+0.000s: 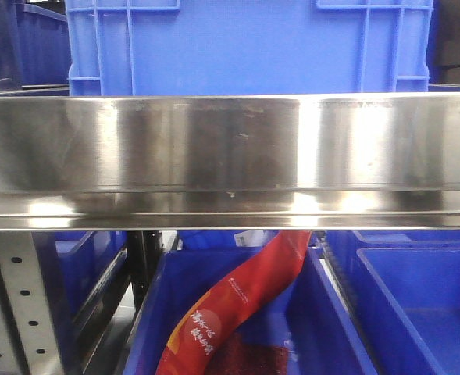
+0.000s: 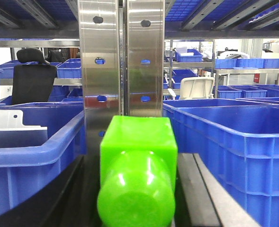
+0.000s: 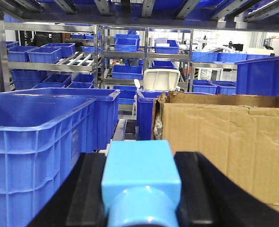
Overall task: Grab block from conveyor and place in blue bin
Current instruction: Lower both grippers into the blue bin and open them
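Gleaming steel rail point(image 1: 230, 156), ribbed blue bin point(image 1: 245, 47)

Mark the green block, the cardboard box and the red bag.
green block point(image 2: 139, 135), left wrist view, flat upper face
cardboard box point(image 3: 224, 142), right wrist view, front wall
red bag point(image 1: 244, 298), front view, its middle

A brushed steel shelf point(image 1: 230, 156) spans the front view, and a blue crate point(image 1: 245, 47) stands directly on its top edge

Unreadable yellow Chinese characters on red packet point(image 1: 237, 308)
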You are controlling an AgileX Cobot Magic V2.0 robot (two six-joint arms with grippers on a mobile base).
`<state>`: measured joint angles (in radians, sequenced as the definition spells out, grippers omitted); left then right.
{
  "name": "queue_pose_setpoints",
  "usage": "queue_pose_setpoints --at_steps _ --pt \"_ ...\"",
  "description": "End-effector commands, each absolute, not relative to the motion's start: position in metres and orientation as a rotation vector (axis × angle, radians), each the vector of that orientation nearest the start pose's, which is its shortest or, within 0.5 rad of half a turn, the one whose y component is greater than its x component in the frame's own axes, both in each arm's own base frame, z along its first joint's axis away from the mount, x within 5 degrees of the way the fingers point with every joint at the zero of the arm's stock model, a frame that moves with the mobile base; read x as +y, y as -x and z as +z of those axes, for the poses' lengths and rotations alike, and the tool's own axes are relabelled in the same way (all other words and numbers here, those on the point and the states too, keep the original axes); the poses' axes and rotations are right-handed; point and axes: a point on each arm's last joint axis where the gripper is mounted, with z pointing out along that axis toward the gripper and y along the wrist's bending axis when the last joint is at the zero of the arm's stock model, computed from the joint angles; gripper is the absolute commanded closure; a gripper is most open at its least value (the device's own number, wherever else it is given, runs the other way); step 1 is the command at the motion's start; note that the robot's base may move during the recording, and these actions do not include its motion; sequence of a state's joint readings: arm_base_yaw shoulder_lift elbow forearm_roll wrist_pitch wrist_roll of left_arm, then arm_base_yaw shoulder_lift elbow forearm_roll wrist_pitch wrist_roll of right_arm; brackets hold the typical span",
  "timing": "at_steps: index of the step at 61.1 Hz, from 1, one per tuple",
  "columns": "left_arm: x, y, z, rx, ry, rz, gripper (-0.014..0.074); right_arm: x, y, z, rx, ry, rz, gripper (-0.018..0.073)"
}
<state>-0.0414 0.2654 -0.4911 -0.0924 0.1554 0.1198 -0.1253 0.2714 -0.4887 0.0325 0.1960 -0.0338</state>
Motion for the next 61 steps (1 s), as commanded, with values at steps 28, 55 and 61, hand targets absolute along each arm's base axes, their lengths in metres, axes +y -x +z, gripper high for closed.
queue_pose_setpoints --at_steps 28,55,61 --pt "-0.004 -0.059 0.349 1.390 -0.051 -0.038 0.0707 -0.007 -0.060 0.345 1.426 -0.084 -0.103 0.0721" --pt "-0.013 -0.127 0.400 1.515 -0.078 -0.090 0.0707 -0.001 -0.108 0.393 1.440 -0.003 -0.012 0.0721" --pt "-0.025 -0.151 0.412 1.543 -0.134 -0.139 0.0707 0.005 -0.129 0.401 1.460 0.034 0.030 0.0721"
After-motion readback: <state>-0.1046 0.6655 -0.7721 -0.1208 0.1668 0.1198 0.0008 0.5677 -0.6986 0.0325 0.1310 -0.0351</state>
